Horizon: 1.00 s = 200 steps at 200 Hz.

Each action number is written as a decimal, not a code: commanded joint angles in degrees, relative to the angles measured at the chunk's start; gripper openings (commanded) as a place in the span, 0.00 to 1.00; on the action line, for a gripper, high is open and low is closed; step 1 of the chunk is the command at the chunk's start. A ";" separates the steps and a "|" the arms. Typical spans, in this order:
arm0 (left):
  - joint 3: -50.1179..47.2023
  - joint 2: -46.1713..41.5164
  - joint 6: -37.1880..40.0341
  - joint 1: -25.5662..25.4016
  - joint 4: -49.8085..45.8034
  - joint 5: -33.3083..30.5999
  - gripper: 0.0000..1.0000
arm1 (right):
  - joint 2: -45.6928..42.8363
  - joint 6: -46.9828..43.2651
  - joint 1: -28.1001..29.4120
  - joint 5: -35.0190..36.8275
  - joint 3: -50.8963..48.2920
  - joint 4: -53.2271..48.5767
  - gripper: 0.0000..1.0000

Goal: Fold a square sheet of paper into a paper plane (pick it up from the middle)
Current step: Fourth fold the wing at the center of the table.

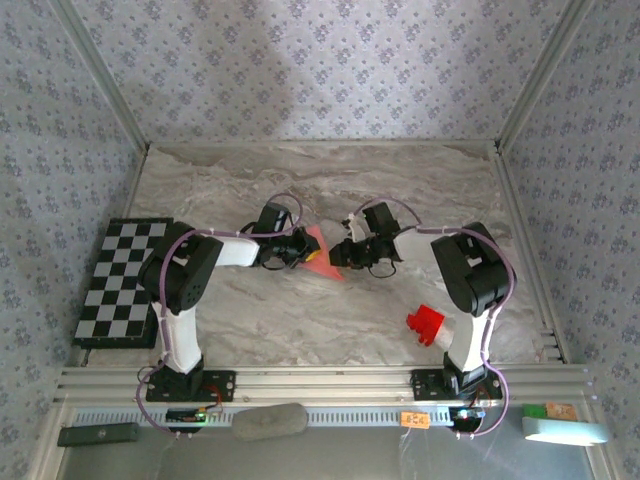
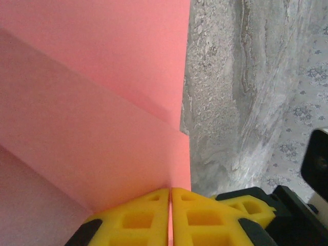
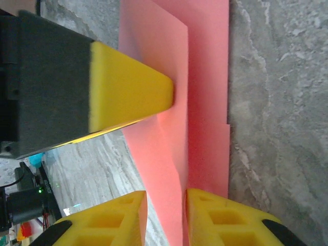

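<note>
Two grippers, one sheet between them. The left gripper point(image 2: 170, 197) is clamped tight, its yellow fingers pressed together with the edge of the pink paper sheet point(image 2: 102, 128) nipped in the seam. The sheet spreads away from it in overlapping layers, creases running on the diagonal. Facing it, the right gripper point(image 3: 165, 201) has its jaws a little apart. A raised fold of that same sheet runs up through the gap, though I can't tell if either pad presses it.

From above, the paper is a pointed pink shape at mid-table, right between the two wrists on the marbled table point(image 1: 400, 190). Further out there's one red block point(image 1: 425, 325) near the right arm's base, well apart from the paper. One chequered board point(image 1: 120, 280) lies at the left edge.
</note>
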 commanded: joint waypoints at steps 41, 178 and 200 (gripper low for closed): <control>1.58 0.27 1.15 0.26 0.02 1.47 0.10 | -2.55 -0.52 -0.34 1.88 -0.05 -5.73 0.29; 1.68 0.26 1.14 0.27 -0.06 1.57 0.11 | -0.36 -1.48 -0.25 1.94 -0.58 -7.44 0.17; 1.59 0.26 1.15 0.27 -0.01 1.52 0.11 | 0.30 -1.57 -0.24 1.77 -0.71 -7.42 0.16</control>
